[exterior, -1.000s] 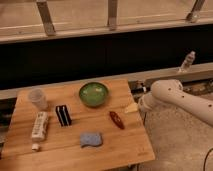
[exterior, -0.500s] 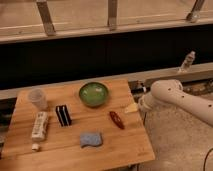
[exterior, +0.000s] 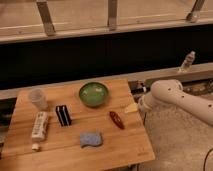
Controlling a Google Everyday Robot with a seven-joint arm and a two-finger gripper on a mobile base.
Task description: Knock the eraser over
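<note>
Black white-striped block eraser [exterior: 63,115] is standing, not knocked yet | tool [exterior: 134,107] is hovering far off by wooden surface [exterior: 125,145] edge | grip: cannot tell

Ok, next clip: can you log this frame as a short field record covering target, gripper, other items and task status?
target: small black rectangular eraser with white stripes, standing upright, left of centre on the wooden table
gripper: gripper at the table's right edge, well apart from the eraser
between them: green bowl, reddish-brown oblong object
left of eraser: clear plastic cup, white labelled tube lying flat
in front: blue wavy-edged sponge
status: eraser not yet knocked over
</note>
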